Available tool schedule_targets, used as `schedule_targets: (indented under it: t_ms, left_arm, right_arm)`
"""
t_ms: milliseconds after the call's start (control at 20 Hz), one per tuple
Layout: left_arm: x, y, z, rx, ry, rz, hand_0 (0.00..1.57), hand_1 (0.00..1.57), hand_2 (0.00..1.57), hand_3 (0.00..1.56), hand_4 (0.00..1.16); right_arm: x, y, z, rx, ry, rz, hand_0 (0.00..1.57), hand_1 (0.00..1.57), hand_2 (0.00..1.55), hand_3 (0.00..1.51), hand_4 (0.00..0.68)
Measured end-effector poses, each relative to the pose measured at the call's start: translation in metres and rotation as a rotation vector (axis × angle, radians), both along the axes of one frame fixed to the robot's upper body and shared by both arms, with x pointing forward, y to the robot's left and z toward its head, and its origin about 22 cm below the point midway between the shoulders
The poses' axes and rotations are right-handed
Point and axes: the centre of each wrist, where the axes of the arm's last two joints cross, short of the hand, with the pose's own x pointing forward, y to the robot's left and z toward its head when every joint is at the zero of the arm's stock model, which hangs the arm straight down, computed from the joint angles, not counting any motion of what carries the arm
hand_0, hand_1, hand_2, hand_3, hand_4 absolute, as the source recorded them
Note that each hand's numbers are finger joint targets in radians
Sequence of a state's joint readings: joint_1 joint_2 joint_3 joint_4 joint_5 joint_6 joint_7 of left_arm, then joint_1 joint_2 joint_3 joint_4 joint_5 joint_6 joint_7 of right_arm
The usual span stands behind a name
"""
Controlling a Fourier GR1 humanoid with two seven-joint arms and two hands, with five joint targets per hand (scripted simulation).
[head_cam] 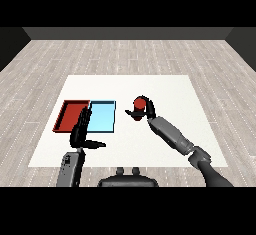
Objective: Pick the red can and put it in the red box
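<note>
The right hand sits just right of the frame's centre, its dark fingers and thumb curled round the red can. The can's red top shows above the fingers, and the thumb juts out toward the left at the can's lower side. Whether the can's base touches the tabletop cannot be told, since the hand covers it. The grey right forearm runs from the hand down toward the lower right of the frame.

The left hand is in the lower left part of the frame, fingers straight and pointing up the picture, thumb stretched out to the right; it holds nothing. Its fingertips reach close to the far edge of the trays in the picture.

The red tray lies left of centre, with the light blue tray touching its right side. The can is to the right of the light blue tray, near it but apart, and outside both trays. The white tabletop fills the middle of the frame, with a grey wood-plank floor around it.
</note>
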State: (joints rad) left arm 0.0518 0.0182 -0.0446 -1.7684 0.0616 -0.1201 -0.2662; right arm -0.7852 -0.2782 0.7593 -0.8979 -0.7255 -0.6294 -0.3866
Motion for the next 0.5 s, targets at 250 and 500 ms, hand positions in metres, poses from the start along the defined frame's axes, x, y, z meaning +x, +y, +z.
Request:
schedule_targets:
  t_ms: [250,500]
  left_arm:
    - [-0.003,-0.017,0.01,0.002,0.021,-0.039,0.0,0.0,0.0,0.0,0.0]
    - [0.003,-0.038,0.019,0.02,0.045,-0.065,0.0,0.0,0.0,0.0,0.0]
  right_arm:
    - [-0.021,-0.002,0.021,0.001,-0.038,-0.01,1.52,1.52,1.47,1.4,0.568]
    - [-0.033,-0.012,0.033,-0.006,-0.073,-0.009,1.49,1.49,1.46,1.4,0.582]
